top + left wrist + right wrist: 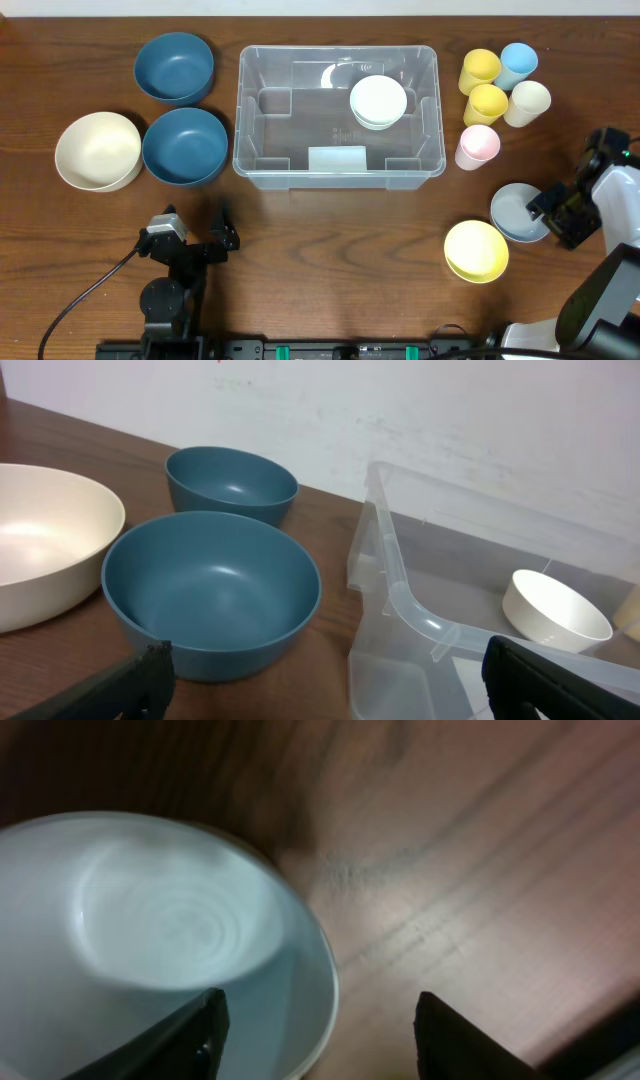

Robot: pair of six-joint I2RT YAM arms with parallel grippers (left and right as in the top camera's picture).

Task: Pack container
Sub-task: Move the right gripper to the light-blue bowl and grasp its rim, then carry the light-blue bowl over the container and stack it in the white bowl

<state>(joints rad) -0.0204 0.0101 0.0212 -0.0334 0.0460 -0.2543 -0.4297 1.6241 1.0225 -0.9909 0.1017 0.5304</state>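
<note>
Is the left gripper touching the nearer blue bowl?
Apart. The overhead view shows bare table between the left gripper and the nearer blue bowl.

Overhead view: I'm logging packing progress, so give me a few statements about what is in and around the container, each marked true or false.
1. The container holds one white bowl. True.
2. Both blue bowls are packed inside it. False: the far blue bowl and the near blue bowl stand on the table, left of the container.
3. The right gripper is open, its fingers either side of the pale grey bowl's rim. True.
4. The left gripper holds the cream bowl. False: the left gripper is open and empty, and the cream bowl sits apart from it.
</note>
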